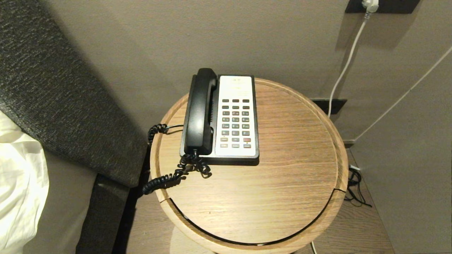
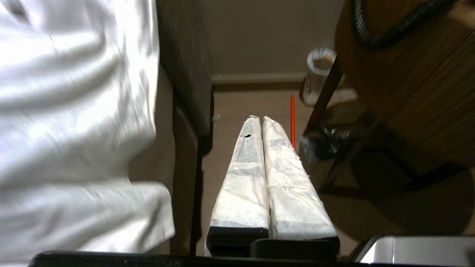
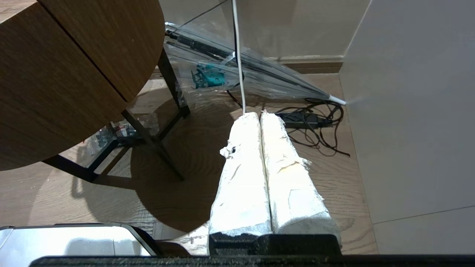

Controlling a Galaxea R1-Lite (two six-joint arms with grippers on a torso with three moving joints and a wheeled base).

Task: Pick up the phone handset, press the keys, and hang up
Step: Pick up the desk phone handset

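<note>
The glossy black phone handset (image 1: 200, 111) lies in its cradle on the left side of the black-and-white phone base (image 1: 236, 155), its coiled cord (image 1: 169, 176) trailing off the table's near left edge. The keys (image 1: 235, 121) form a grid of dark buttons on the white faceplate beside it. Neither arm shows in the head view. My left gripper (image 2: 261, 118), wrapped in white, hangs low beside the bed, pointing at the floor, shut and holding nothing. My right gripper (image 3: 259, 114) hangs low to the right of the table over the wooden floor, also shut with nothing in it.
The phone stands on a round wooden side table (image 1: 282, 183) against a beige wall. A dark headboard (image 1: 53, 98) and white bedding (image 1: 17, 183) lie to the left. White cables (image 1: 346, 67) run down the wall; a clear umbrella (image 3: 252, 70) and black wires (image 3: 319, 126) lie on the floor.
</note>
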